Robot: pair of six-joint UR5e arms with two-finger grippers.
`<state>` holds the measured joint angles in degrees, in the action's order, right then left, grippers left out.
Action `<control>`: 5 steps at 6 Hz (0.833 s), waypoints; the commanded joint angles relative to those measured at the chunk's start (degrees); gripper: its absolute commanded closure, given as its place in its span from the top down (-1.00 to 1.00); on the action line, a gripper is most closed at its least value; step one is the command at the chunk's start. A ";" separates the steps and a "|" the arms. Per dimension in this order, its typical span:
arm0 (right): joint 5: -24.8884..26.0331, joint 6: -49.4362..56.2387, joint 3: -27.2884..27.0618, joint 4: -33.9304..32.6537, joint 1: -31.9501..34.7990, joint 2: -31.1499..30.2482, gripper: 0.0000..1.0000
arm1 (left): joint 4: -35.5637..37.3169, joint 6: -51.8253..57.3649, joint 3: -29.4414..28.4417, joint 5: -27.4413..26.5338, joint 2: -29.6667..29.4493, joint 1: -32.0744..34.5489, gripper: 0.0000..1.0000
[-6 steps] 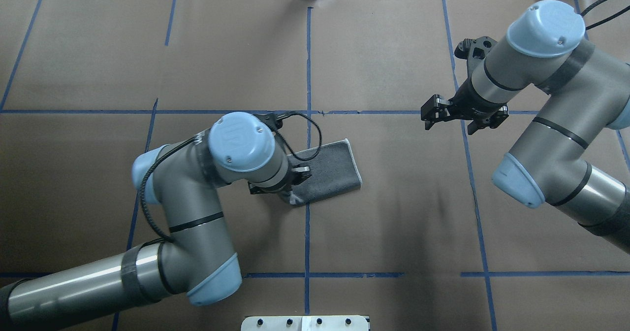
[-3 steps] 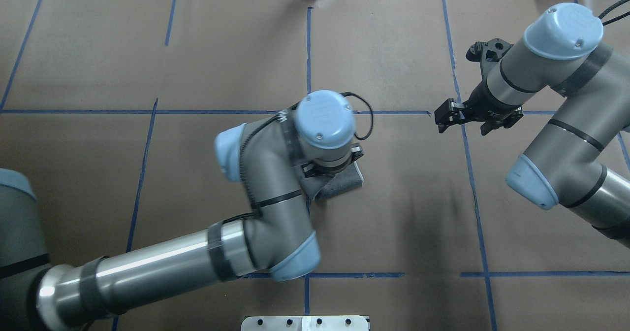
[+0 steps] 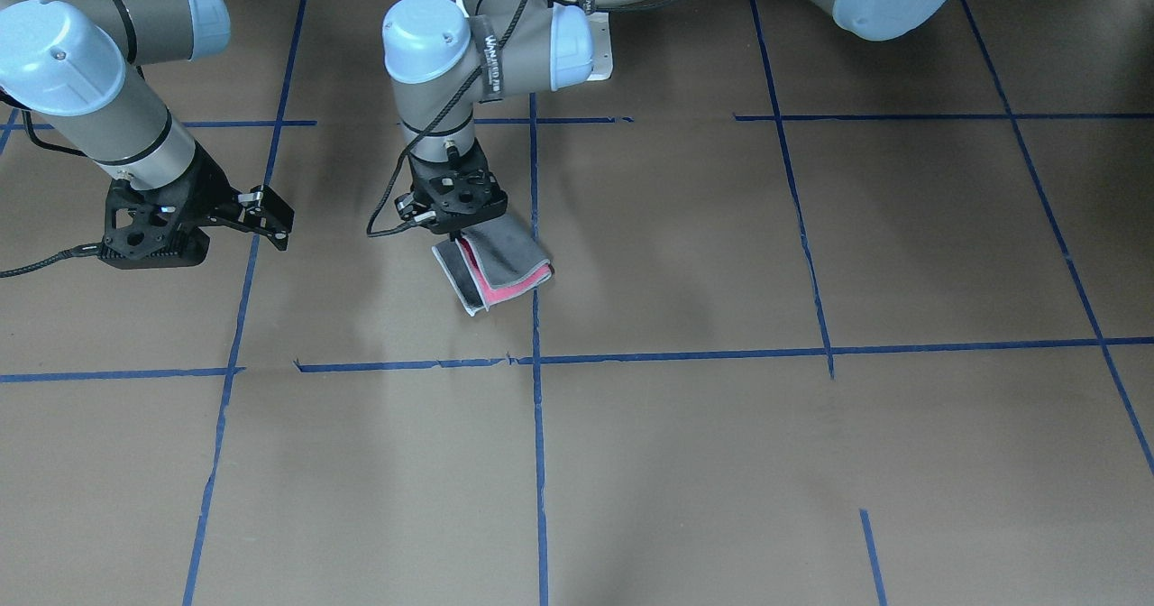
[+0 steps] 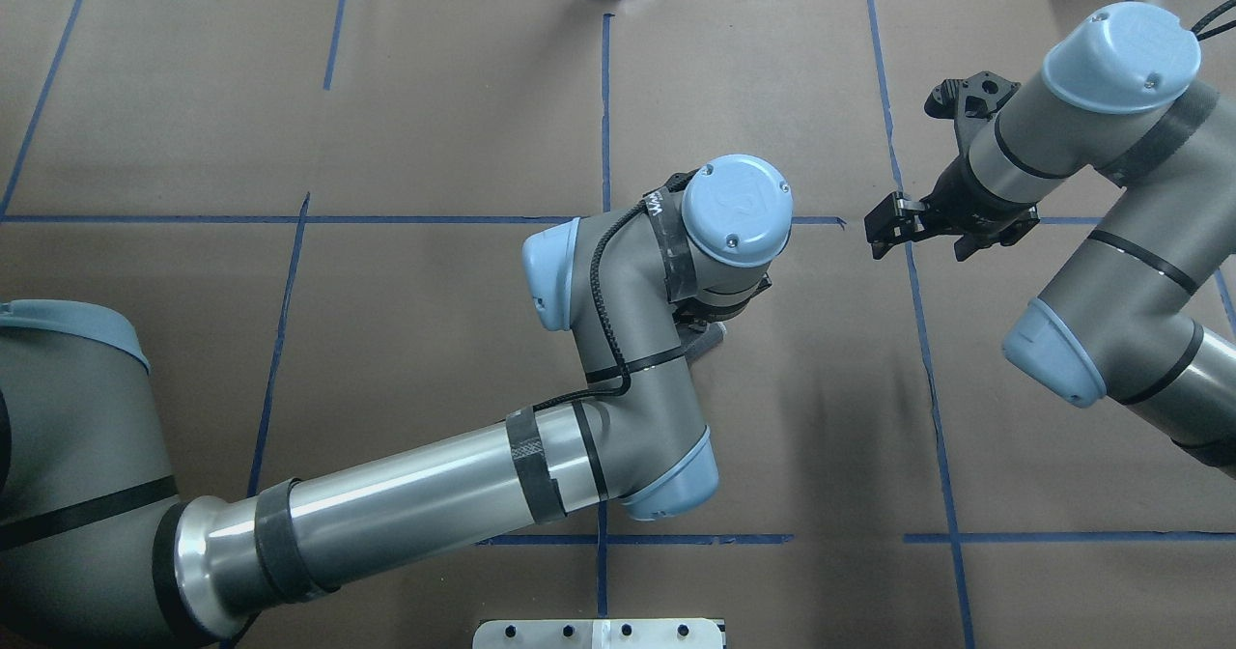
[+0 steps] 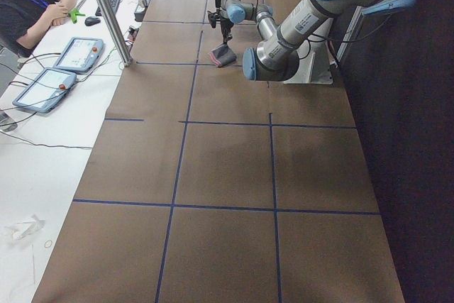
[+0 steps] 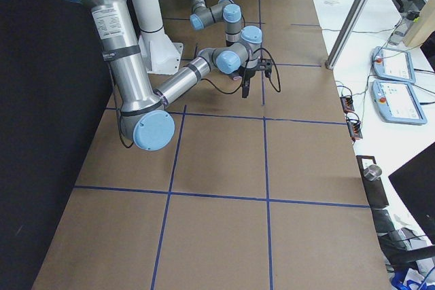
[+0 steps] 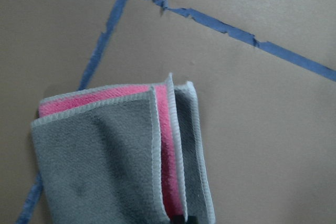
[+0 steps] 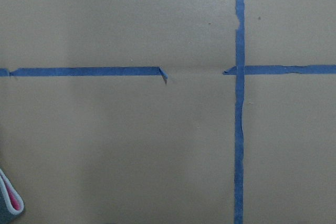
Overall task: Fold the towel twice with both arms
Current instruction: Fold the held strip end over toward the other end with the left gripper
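The left gripper is closed, as far as its wrist view shows. Its dark fingertips pinch the pale stitched edge of the towel. From that pinch the cloth runs ahead of the jaws and down onto the table, grey face up, with a pink strip showing between the layers. Right by the jaws three stitched edges lie side by side, nearly parallel, so the held edge sits almost over the edges beneath it. I judge that the next move, lowering and letting go, depends on this near-alignment. Folded this far, the stack looks close to square, with no marked long axis. The right gripper hangs well apart, jaws spread and empty, so the left arm is much the nearer.
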<state>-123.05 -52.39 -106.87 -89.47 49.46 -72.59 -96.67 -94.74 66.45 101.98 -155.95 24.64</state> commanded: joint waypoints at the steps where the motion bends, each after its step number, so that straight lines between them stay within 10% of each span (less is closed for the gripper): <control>1: 0.00 0.01 -0.01 0.00 0.02 -0.01 1.00 | -1.77 1.31 -0.45 0.41 -0.15 0.14 1.00; 3: 0.00 0.09 -0.61 -0.26 0.11 -0.01 1.00 | 1.03 6.19 1.13 8.25 0.29 4.51 1.00; 5: -3.75 8.46 -0.88 -0.62 4.64 -2.80 1.00 | 12.16 26.68 16.94 12.53 12.34 10.14 1.00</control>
<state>-124.46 -49.29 -107.65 -89.99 51.45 -73.46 -89.73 -78.48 75.03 112.61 -150.33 31.91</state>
